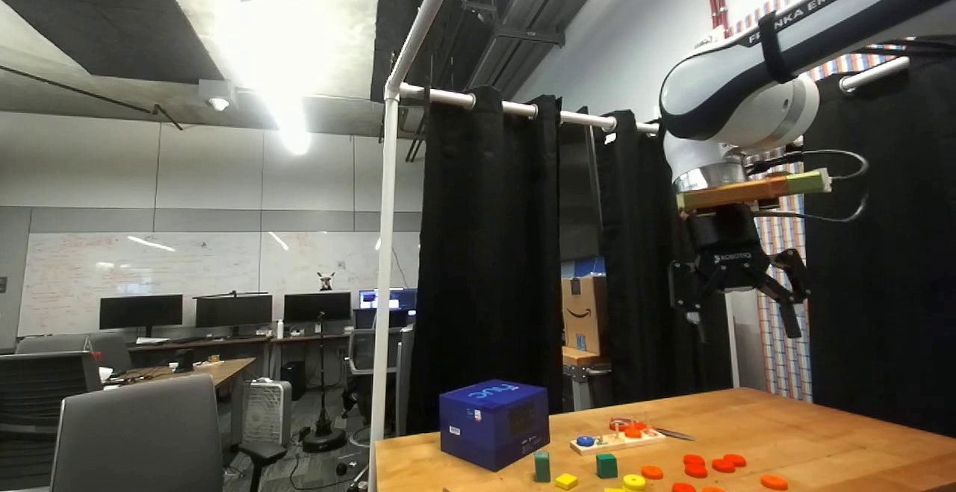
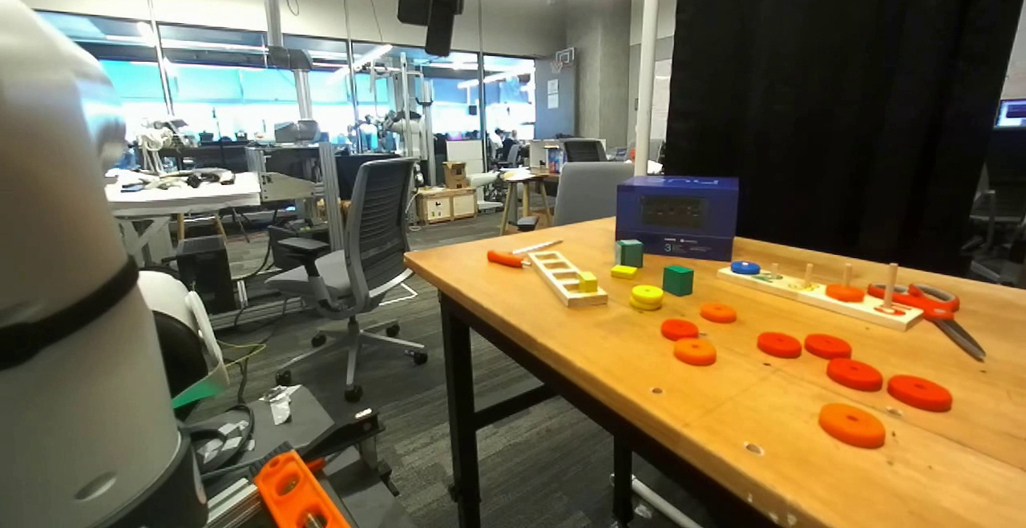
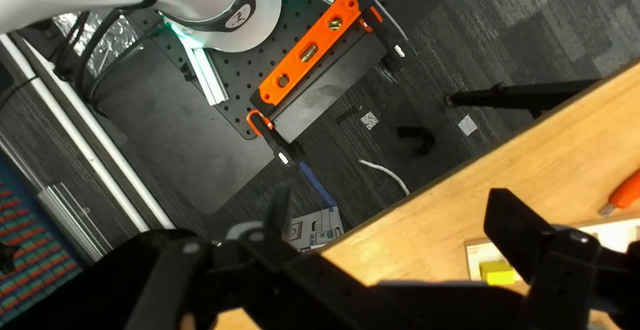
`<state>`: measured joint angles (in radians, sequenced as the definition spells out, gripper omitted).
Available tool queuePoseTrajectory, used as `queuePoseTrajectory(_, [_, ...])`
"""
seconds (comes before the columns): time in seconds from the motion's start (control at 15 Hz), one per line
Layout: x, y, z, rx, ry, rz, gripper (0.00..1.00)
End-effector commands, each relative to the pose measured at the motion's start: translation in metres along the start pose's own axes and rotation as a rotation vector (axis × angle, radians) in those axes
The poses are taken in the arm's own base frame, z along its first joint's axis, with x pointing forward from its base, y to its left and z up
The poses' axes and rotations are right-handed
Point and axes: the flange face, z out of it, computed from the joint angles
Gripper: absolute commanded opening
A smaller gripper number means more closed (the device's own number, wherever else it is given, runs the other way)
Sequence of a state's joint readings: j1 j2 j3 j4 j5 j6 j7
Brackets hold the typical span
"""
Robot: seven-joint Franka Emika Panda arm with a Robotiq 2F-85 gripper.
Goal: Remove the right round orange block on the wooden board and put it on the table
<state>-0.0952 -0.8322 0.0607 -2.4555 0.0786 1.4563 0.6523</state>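
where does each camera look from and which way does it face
An exterior view: sits little higher than the table, facing black curtains and a whiteboard; arm and open gripper show.
An exterior view: sits beside the lower arm, filling the left edge, facing across the table toward windows; the gripper probably hangs at top.
Wrist view: sits above the gripper, facing down past its spread fingers at the robot's base, floor and table.
Both exterior views share the table, blue box and pegged board.

Above wooden board: open air, broken by upright pegs, one through orange block, tallest at board's end. Scissors crowd same end; blue box near opposite end. Free strip of table between board and loose round blocks.
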Motion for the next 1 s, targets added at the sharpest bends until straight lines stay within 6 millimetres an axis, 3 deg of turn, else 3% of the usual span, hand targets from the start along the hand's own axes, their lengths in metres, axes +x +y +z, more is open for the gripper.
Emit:
queuePoseTrajectory(0.0, [-0.019, 0.009, 0.010, -0.026, 0.017, -0.197, 1.00])
queuePoseTrajectory(0.4, [-0.043, 0.027, 0.035, -0.078, -0.003, -0.503, 1.00])
queuePoseTrajectory(0.67, [-0.051, 0.046, 0.021, -0.182, 0.073, -0.663, 1.00])
queuePoseTrajectory(0.93, [-0.061, 0.051, 0.011, -0.250, 0.208, -0.800, 1.00])
